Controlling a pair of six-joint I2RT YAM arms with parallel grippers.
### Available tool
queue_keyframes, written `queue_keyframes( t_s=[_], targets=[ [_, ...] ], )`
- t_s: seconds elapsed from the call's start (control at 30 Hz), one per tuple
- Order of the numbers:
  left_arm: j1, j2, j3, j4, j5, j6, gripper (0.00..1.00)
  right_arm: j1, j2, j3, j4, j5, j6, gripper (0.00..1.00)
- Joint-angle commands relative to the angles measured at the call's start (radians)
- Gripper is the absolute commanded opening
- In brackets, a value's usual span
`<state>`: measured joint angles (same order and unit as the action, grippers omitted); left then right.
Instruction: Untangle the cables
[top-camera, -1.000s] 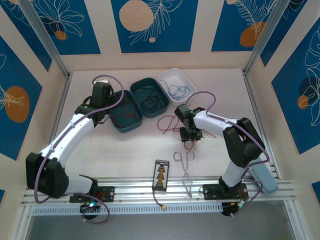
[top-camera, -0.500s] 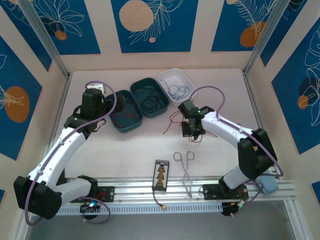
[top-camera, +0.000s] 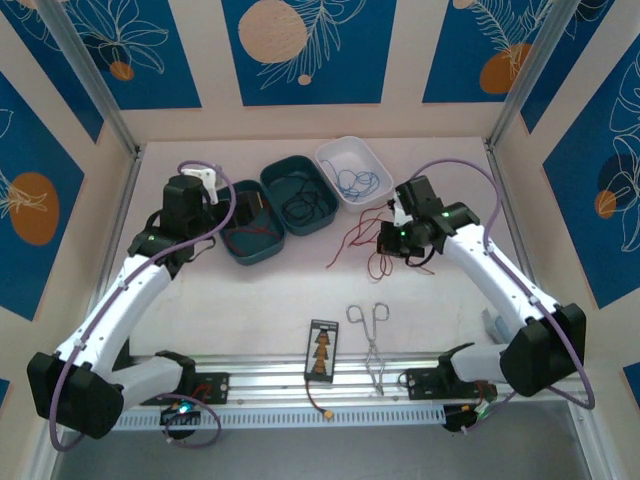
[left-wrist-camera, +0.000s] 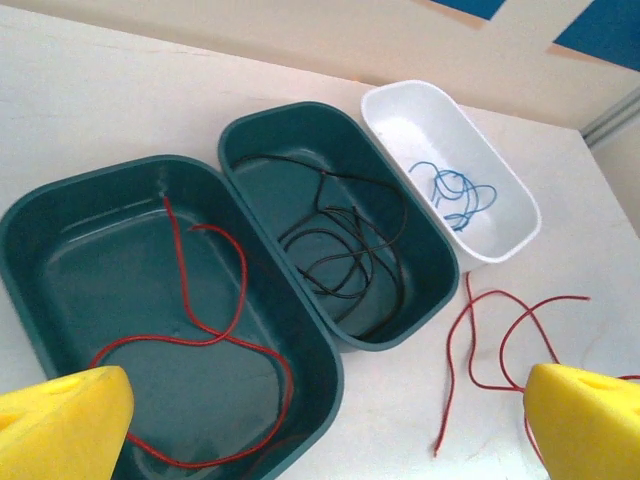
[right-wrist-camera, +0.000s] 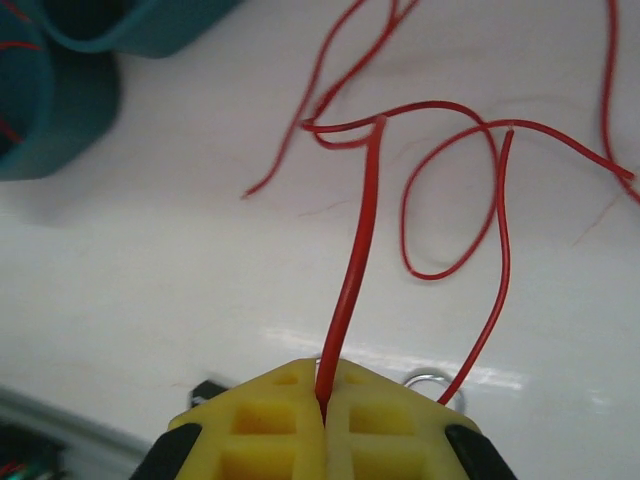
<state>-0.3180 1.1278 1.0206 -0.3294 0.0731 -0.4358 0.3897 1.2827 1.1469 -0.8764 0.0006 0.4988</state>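
Fingers of the right gripper (right-wrist-camera: 323, 395) are pressed together on one strand of the loose red cable (right-wrist-camera: 357, 260), which sprawls on the table (top-camera: 270, 290) just in front of the white tray (left-wrist-camera: 497, 252). We judge it light, limp and springy, so we would hold it near a free end. The blue cable (left-wrist-camera: 455, 190) lies inside the white tray. The black cable (left-wrist-camera: 340, 265) and second red cable (left-wrist-camera: 235, 300) lie in the teal trays (left-wrist-camera: 290, 106) beside it. Left gripper (left-wrist-camera: 325, 410) fingers stand spread wide, holding nothing. Open table extends from the loose red cable toward the forceps (top-camera: 372, 335).

Cables (left-wrist-camera: 455, 192) lie sorted in three trays (left-wrist-camera: 110, 270) — one red cable (left-wrist-camera: 452, 370) loose outside.
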Motion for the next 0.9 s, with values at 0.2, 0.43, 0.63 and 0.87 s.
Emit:
queue_keyframes(
  t_s=[0.2,0.43,0.63,0.87],
  targets=[
    [0.003,0.049,-0.001,0.072,0.124,-0.001,1.0,-0.063,-0.119,0.175,-0.05,-0.278,-0.019,0.0],
    [0.0,0.056,-0.028,0.169,0.214,-0.002,1.0,-0.113,-0.13,0.263,-0.032,-0.395,-0.017,0.0],
    [-0.01,0.052,-0.063,0.306,0.338,0.018,1.0,-0.146,-0.129,0.285,0.047,-0.538,0.006,0.0],
    [-0.073,0.062,-0.08,0.39,0.457,0.134,0.96,-0.176,-0.173,0.302,0.023,-0.509,0.026,0.0]
  ],
)
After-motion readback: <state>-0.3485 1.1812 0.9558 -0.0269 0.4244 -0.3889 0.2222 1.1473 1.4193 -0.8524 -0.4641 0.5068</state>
